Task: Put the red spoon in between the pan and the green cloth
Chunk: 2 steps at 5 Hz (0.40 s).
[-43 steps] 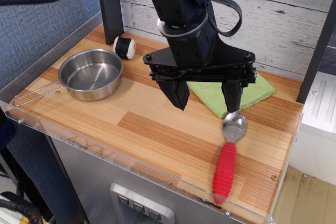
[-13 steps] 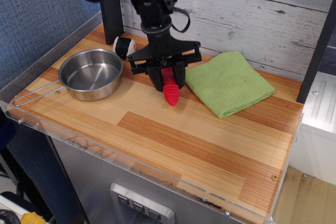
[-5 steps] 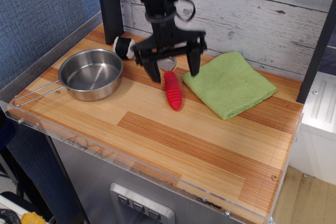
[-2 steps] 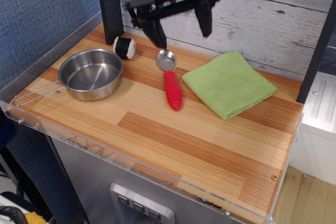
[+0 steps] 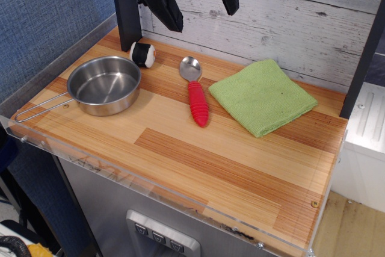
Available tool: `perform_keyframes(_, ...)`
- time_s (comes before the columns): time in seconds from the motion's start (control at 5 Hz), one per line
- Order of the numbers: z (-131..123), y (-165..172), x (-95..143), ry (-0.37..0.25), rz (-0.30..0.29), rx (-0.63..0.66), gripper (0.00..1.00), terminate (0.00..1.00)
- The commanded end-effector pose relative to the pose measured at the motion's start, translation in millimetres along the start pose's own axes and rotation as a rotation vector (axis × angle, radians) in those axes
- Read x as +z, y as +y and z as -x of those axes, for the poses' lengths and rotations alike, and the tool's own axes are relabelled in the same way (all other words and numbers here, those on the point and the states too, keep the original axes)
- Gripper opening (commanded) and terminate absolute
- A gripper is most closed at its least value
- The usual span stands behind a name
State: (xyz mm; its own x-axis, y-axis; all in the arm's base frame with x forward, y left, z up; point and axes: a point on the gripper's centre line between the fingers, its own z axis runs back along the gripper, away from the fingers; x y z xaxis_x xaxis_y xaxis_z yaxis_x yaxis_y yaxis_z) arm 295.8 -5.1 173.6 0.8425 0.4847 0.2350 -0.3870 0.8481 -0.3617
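The red spoon lies flat on the wooden table, its silver bowl toward the back wall and its ribbed red handle pointing forward. It sits between the steel pan on the left and the green cloth on the right, touching neither. My gripper is open and empty, high above the spoon near the top edge of the view, its two dark fingers spread wide apart.
A small black-and-white ball rests behind the pan near a dark post. The pan's wire handle reaches toward the front left corner. A clear lip runs along the table's front edge. A whitewashed plank wall stands behind.
The gripper carried the spoon from the front right to between the pan and cloth, let go of it, opened and rose. In the last half second it climbed higher.
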Motion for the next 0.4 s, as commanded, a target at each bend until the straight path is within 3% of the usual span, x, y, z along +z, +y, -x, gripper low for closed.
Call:
perform_keyframes(0.0, 2.6, 4.7, 9.8, -0.027, 0.011, -0.002, 1.00, 0.00)
perform_keyframes(0.2, 2.6, 4.7, 9.8, -0.027, 0.011, -0.002, 1.00, 1.00)
